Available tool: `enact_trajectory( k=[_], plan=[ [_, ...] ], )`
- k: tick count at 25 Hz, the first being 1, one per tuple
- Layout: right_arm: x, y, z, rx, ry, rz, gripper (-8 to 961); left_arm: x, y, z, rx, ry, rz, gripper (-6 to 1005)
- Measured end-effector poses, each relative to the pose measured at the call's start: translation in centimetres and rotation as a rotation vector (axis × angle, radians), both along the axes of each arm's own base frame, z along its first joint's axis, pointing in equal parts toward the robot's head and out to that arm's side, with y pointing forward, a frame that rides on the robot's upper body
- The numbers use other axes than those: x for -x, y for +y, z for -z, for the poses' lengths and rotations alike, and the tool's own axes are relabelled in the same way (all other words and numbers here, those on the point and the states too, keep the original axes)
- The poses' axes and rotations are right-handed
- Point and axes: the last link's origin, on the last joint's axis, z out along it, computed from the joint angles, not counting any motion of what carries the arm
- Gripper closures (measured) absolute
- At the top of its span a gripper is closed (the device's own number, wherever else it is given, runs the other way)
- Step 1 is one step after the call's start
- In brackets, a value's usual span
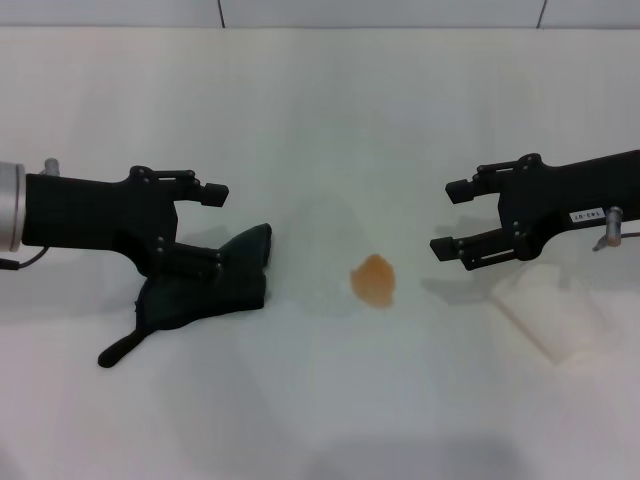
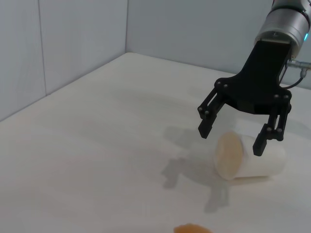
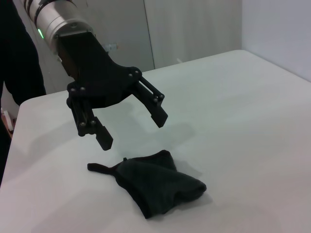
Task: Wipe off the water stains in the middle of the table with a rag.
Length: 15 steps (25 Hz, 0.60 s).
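The water stain (image 1: 373, 281) is a small orange-tan blotch in the middle of the white table (image 1: 320, 110); its edge also shows in the left wrist view (image 2: 192, 228). The rag (image 1: 215, 290), dark green-black with a thin tail, lies crumpled to the stain's left. My left gripper (image 1: 215, 230) hangs open just above the rag, holding nothing. The right wrist view shows that gripper (image 3: 133, 131) over the rag (image 3: 155, 187), with a gap between them. My right gripper (image 1: 448, 220) is open and empty to the right of the stain.
A white paper cup (image 1: 555, 310) lies on its side at the right, under the right arm. In the left wrist view the cup (image 2: 257, 162) sits just below the right gripper (image 2: 232, 140). Walls stand beyond the table's far edge.
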Motion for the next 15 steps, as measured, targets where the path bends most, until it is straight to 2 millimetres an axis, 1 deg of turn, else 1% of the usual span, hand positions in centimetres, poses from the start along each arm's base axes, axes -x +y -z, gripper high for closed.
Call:
enact_trajectory(
  k=[15],
  plan=[
    [0.04,0.01,-0.03,-0.001,0.002,0.001,159,0.06,0.00,0.02,-0.001,0.002,-0.002,111]
  ],
)
